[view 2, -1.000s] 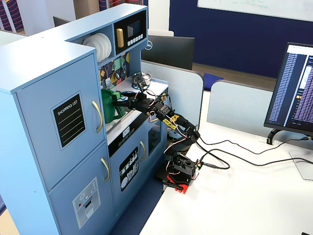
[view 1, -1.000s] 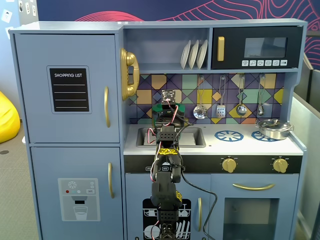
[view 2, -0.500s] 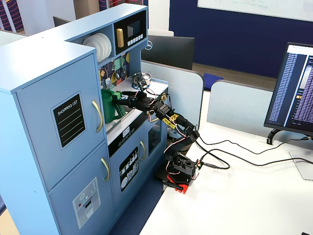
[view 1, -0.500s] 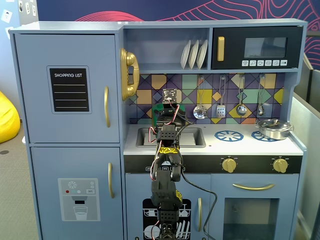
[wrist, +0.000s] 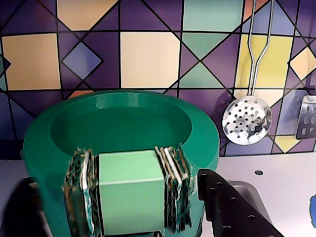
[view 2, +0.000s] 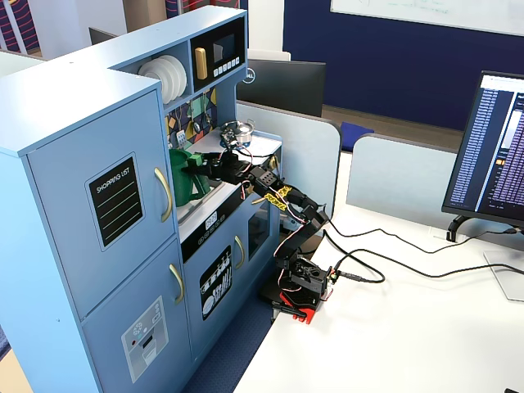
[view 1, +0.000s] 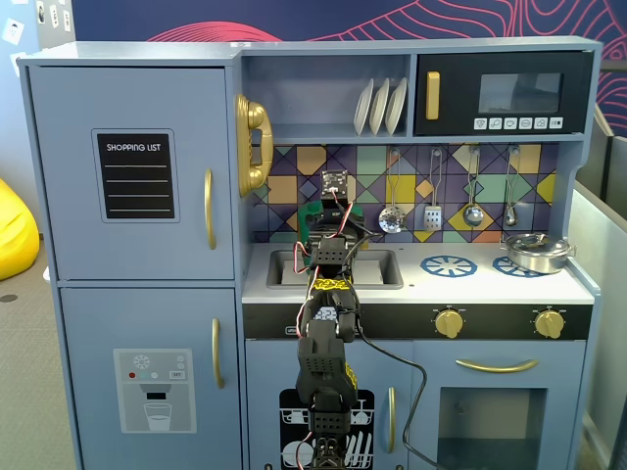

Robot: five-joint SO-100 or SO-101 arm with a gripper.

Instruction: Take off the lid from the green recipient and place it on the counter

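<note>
One gripper (wrist: 131, 195) — against green recipient (wrist: 123, 128) front

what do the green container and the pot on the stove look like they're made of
Green container: probably moulded plastic, opaque dark green with a smooth, soft sheen and thick rounded rim in the wrist view. Silver pot: looks like polished metal, shiny with bright reflections in a fixed view, though metallised plastic can't be ruled out.
</note>
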